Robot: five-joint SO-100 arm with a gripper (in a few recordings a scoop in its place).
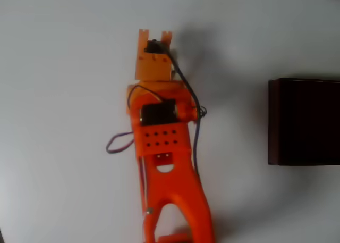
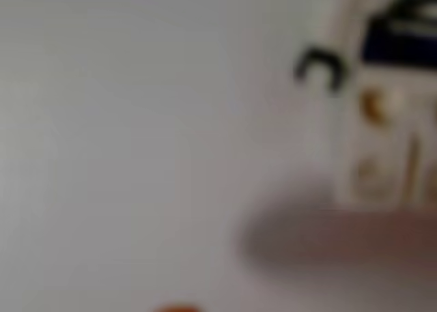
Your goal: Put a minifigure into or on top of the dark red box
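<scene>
The minifigure (image 2: 386,128) fills the upper right of the wrist view, very close and blurred. It is mostly white, with a dark blue patch, small orange specks and a black hook-shaped hand. In the overhead view the orange arm reaches up the middle of the table and its gripper end (image 1: 154,46) points down at the surface. The fingers are hidden under the wrist, so though the jaws are part open, I cannot tell whether they touch the figure. The dark red box (image 1: 304,120) sits at the right edge, far from the gripper, with its dark inside showing.
The table (image 1: 64,94) is plain white. Loose cables (image 1: 188,94) run along the arm's right side and a purple loop hangs off its left. A blurred reddish-grey shadow (image 2: 334,237) lies below the figure in the wrist view.
</scene>
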